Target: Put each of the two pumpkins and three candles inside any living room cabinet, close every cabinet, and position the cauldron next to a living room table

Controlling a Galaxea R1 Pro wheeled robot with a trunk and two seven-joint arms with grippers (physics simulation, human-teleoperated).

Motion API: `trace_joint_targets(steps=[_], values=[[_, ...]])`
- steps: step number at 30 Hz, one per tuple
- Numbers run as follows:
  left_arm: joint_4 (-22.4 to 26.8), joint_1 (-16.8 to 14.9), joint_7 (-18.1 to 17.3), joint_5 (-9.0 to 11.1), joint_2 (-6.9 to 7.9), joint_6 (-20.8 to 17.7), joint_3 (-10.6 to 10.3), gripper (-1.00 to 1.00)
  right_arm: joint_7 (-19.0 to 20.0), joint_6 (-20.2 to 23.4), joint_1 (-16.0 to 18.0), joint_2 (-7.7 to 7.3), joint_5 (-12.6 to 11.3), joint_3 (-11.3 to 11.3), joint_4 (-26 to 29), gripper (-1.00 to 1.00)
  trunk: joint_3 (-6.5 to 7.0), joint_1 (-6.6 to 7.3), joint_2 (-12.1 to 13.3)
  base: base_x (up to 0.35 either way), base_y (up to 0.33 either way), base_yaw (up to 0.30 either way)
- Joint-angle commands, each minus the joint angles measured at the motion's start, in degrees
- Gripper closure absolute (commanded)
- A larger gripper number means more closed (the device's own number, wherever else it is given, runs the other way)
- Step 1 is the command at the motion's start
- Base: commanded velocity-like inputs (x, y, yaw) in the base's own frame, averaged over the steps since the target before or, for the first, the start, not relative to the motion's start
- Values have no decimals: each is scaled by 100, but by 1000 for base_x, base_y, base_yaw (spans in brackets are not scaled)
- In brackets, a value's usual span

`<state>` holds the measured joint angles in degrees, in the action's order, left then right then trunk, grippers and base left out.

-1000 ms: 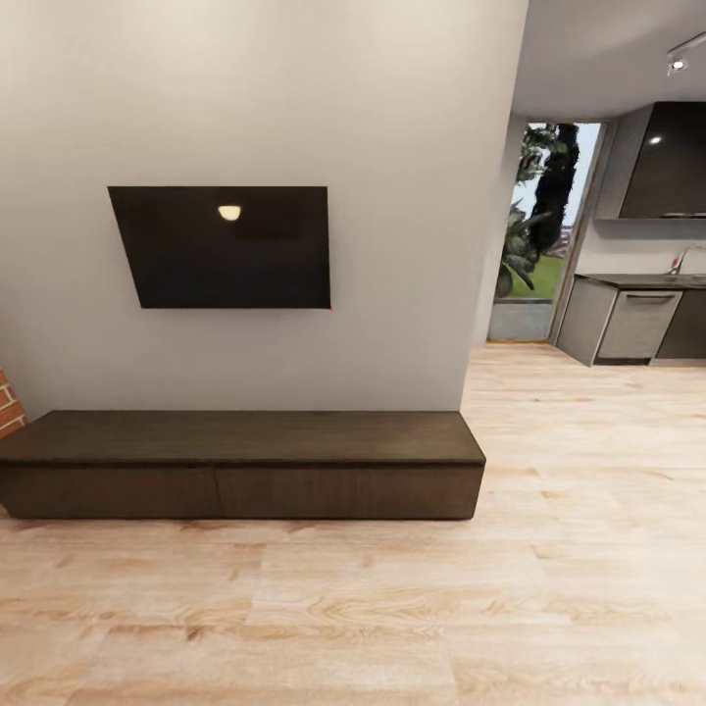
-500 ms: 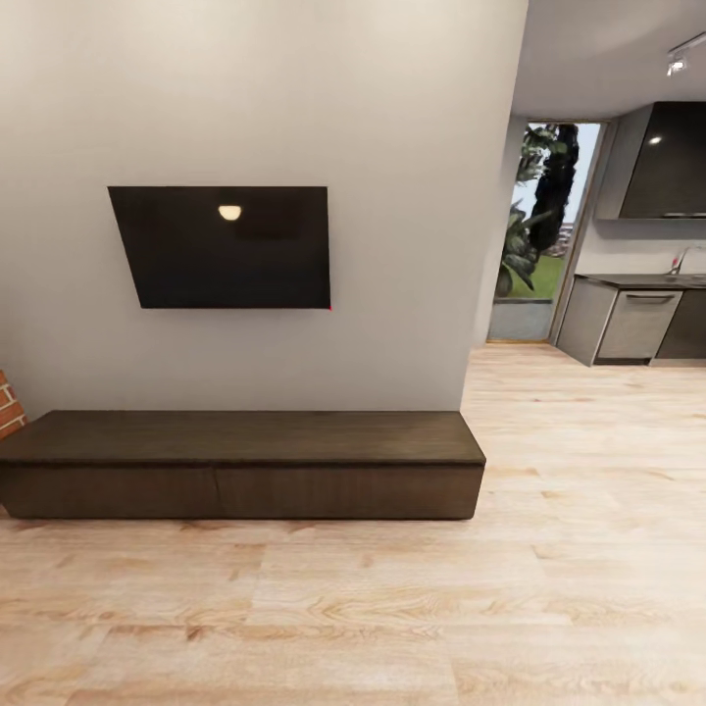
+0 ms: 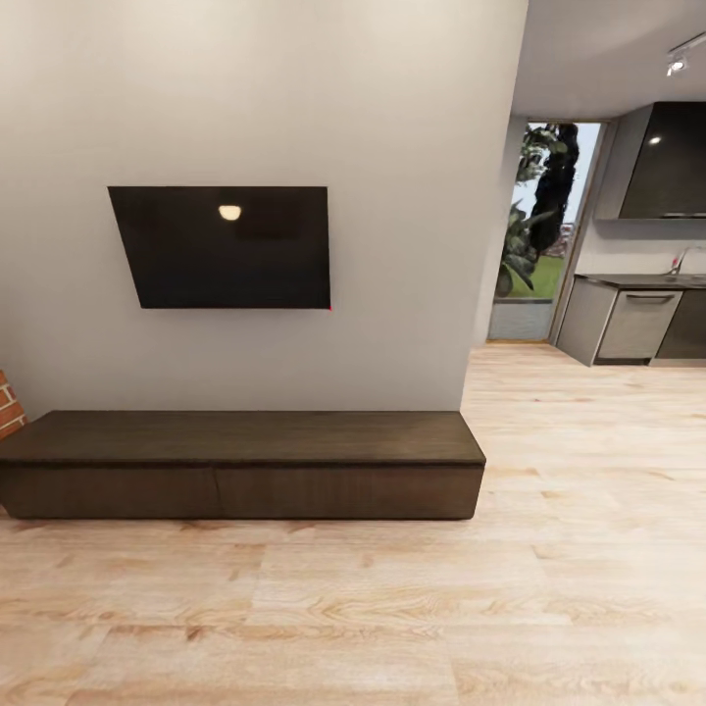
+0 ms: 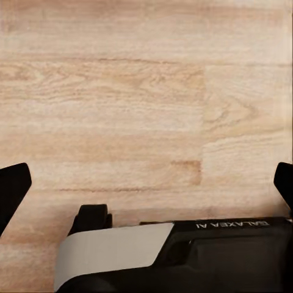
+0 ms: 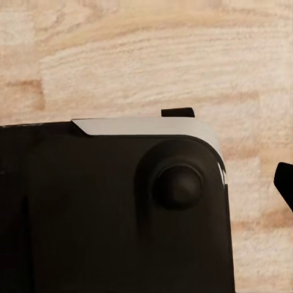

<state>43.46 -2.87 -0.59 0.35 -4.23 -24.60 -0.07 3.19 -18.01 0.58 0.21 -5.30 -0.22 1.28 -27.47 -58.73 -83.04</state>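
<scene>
A: What is in front of the robot?

B: A long, low, dark brown cabinet (image 3: pixel 240 464). It sits on the wood floor (image 3: pixel 392 608), pushed up against a pale wall (image 3: pixel 392 196).

A: Is the cabinet open?

B: No. Its flat fronts are shut, so what is inside cannot be seen. Its top is bare.

A: What else is around it?

B: A black TV (image 3: pixel 226 247) hangs on the wall above the cabinet, with a small spot of light shining on it. At the cabinet's left end a bit of red brick (image 3: pixel 8 402) peeks in. To the right, the wall ends and the room opens into a kitchen with grey cupboards (image 3: pixel 637 324) and a dark counter top. Behind that is a tall window (image 3: pixel 544 226) with green plants outside.

A: Is anything in the way of the cabinet?

B: No. Between the robot and the cabinet there is just floor.

A: What about the left gripper (image 4: pixel 146 183)?

B: It looks down at the wood floor. One dark fingertip shows at each side, far apart, so the jaws are spread wide with nothing between them.

A: And the right gripper?

B: One dark fingertip (image 5: pixel 284 183) pokes in at the side of its camera view. A big black and white part of the robot (image 5: pixel 116 207) hides the rest, so I cannot tell how its jaws stand.
</scene>
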Motion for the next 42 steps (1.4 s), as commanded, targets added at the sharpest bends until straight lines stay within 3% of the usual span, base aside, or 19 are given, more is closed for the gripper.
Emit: trace_joint_targets(steps=[1, 4, 10, 13, 14, 15, 19, 23, 25, 27, 30, 34, 36, 37, 40, 42], values=[[20, -78, -7, 10, -12, -67, 1, -100, 31, -16, 4, 1, -68, -7, 0, -100, -7, 0, -3, 0, 0, 0], [-117, -478, -4, 35, -50, -240, 5, -100, 15, 29, 50, -7, -299, -76, 164, -100, -7, 0, -3, 0, 0, 0], [-683, -1355, 12, 240, -69, -392, 18, -100, 80, 189, 110, -56, -1473, -276, 1336, -100, -7, 0, -3, 0, 0, 0], [-819, -1539, 9, 355, -89, -406, 22, -100, 96, 562, 115, -64, -1777, -316, 2110, -100, -3, 0, -3, 0, 0, -10], [-865, -1572, 6, 376, -98, -409, 23, -100, 98, 663, 116, -65, -1832, -316, 2399, -100, 0, 0, -3, 0, 0, -45], [-988, -1617, -1, 405, -110, -413, 24, -100, 102, 811, 118, -65, -1920, -330, 3173, -100, 6, 0, -3, 0, 0, -88], [-1021, -1624, -10, 462, -112, -413, 31, -100, 108, 932, 115, -86, -1937, -338, 3647, -100, 29, 0, -3, 0, 0, -94], [-1031, -1621, -35, 610, -113, -414, 42, -100, 179, 1566, 110, -269, -1957, -339, 4406, -100, 42, 0, -3, 0, 0, -40], [-1032, -1618, -80, 708, -104, -415, 40, -100, 401, 1915, 109, -365, -1981, -348, 4833, -100, 44, 0, -3, 0, 0, -10], [-1032, -1617, -262, 795, -73, -414, 52, -100, 716, 2104, 109, -411, -2076, -501, 5065, -100, 44, 0, -3, 0, 0, -4], [-1032, -1614, -897, 846, -42, -427, 36, -100, 1286, 2222, 109, -435, -2233, -1021, 5167, -100, 45, 0, -3, 0, 0, -1], [-985, -1626, -2121, 836, -30, -765, 7, -100, 2065, 2489, 109, -438, -2294, -1549, 5178, -100, 45, 0, -3, 0, 0, 0], [-935, -1642, -3078, 812, -23, -1129, -27, -100, 2450, 2737, 109, -430, -2313, -1852, 5179, -100, 45, 0, -3, 0, 0, 0], [-890, -1682, -4008, 742, 5, -1381, -82, -100, 2731, 2902, 109, -422, -2351, -2151, 5165, -100, 45, 0, -3, 0, 0, 0], [-884, -1725, -5050, 515, 123, -1523, -159, -100, 2999, 3039, 109, -430, -2393, -2520, 5088, -100, 45, 0, -3, 0, 0, 0], [-920, -1733, -5618, 425, 244, -1550, -187, -100, 3186, 3249, 109, -432, -2448, -2631, 5017, -100, 45, 0, -3, 0, 0, 0]])
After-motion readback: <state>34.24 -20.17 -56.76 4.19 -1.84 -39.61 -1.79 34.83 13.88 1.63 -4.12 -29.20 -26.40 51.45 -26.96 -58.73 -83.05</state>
